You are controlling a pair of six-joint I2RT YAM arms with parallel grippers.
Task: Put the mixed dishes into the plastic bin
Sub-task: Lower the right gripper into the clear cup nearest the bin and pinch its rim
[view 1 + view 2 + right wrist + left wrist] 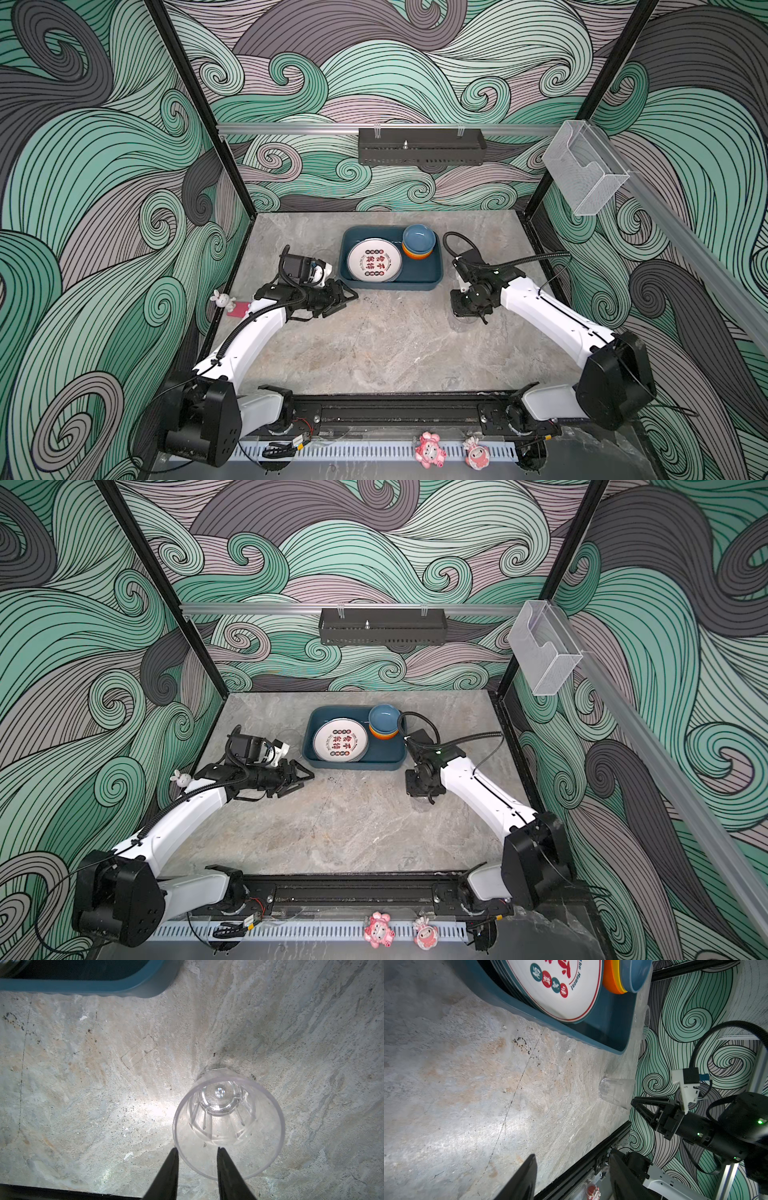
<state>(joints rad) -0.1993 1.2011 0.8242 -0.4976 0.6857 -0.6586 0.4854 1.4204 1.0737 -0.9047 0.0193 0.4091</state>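
Looking down in both top views, we saw a grey marble-patterned tabletop (395, 353) blotched with beige, flecked with dark specks and crossed by a thin dark line. It was boxed in by walls (83, 166) printed with teal, mint and grey wave swirls. A black perforated metal tray (422, 149) hung on the back wall at upper centre, and a silver-white metal mesh holder (586, 170) hung at upper right.

Just below the frame's centre sat the dark teal rectangular plastic bin (432, 282). It held a round white plate with red and black characters (374, 259) and a stack of small bowls (419, 239), blue on top of orange.

A clear ribbed tumbler (228, 1126) stood upright on the tabletop right of centre, apart from the bin. The right gripper (197, 1148) pointed down over it, jaws narrowly parted astride the rim and not pinching it. The left gripper (572, 1155) hovered left of the bin, spread wide and empty.
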